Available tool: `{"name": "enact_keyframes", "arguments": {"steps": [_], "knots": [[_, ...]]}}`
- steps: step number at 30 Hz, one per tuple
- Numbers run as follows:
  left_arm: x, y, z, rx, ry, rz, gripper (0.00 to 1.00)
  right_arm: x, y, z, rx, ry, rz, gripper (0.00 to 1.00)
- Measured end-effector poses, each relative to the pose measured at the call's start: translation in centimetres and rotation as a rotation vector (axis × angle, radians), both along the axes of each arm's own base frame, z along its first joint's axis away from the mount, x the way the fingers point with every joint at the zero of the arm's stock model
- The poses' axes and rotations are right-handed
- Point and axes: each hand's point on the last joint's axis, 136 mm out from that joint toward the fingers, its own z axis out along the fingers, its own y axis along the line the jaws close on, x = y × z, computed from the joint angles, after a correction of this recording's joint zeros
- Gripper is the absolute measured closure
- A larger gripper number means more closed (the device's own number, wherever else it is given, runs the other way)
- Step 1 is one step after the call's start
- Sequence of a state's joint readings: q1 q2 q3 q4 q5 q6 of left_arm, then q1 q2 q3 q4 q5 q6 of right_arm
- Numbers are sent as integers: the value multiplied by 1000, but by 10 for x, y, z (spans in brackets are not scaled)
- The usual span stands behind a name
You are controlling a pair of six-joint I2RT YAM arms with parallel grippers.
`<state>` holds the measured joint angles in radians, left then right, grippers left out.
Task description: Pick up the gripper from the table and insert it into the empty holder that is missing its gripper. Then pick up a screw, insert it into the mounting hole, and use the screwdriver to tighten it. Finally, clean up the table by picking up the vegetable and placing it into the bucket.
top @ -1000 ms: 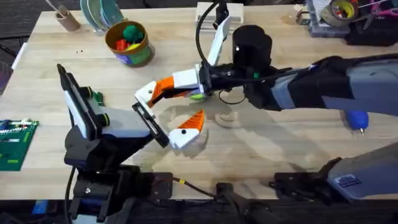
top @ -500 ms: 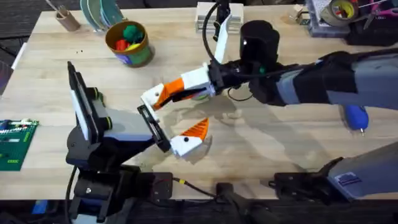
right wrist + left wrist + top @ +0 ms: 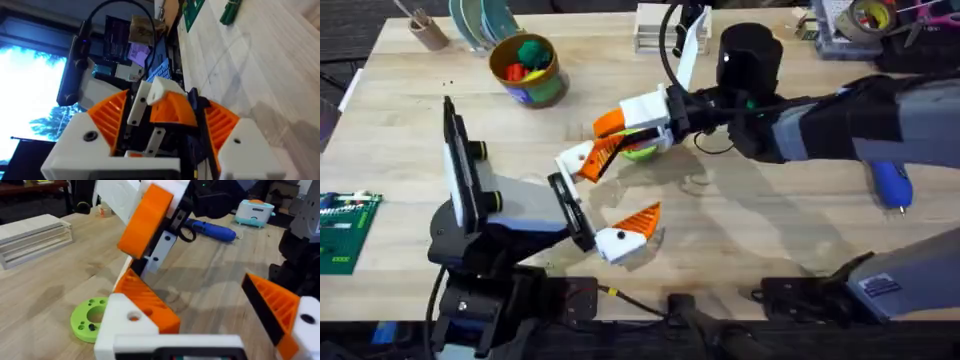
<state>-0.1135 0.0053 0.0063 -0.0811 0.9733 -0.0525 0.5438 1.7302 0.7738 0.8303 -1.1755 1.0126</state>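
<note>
Nearest, the left pincer waits gaping over the desk, likely clearing room. Beyond it, the right pincer is open around the gripper seated in the left arm's holder, above the green ring. Bucket sits far back.

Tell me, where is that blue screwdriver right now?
The screwdriver lies on the table's right side in the overhead view, partly hidden behind the right arm, far from the bucket at upper left.
</note>
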Motion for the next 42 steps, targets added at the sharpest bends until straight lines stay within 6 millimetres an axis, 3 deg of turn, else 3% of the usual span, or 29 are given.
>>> {"name": "enact_keyframes", "arguments": {"steps": [13,18,20,23,28,30,31,42], "knots": [[0,0,0,0,1,-3,8,2,-5,-15,-44,10,-12,141],[0,0,0,0,1,-3,8,2,-5,-15,-41,-10,-11,170],[0,0,0,0,1,-3,8,2,-5,-15,-39,-17,-10,252],[0,0,0,0,1,-3,8,2,-5,-15,-39,-21,-10,458],[0,0,0,0,1,-3,7,3,-5,-15,-39,-25,-11,651],[0,0,0,0,2,-3,7,3,-5,-15,-38,-25,-12,914],[0,0,0,0,2,-3,7,4,-5,-15,-38,-25,-13,969],[1,0,0,-1,4,4,7,8,-4,-16,-54,16,-43,985]]}}
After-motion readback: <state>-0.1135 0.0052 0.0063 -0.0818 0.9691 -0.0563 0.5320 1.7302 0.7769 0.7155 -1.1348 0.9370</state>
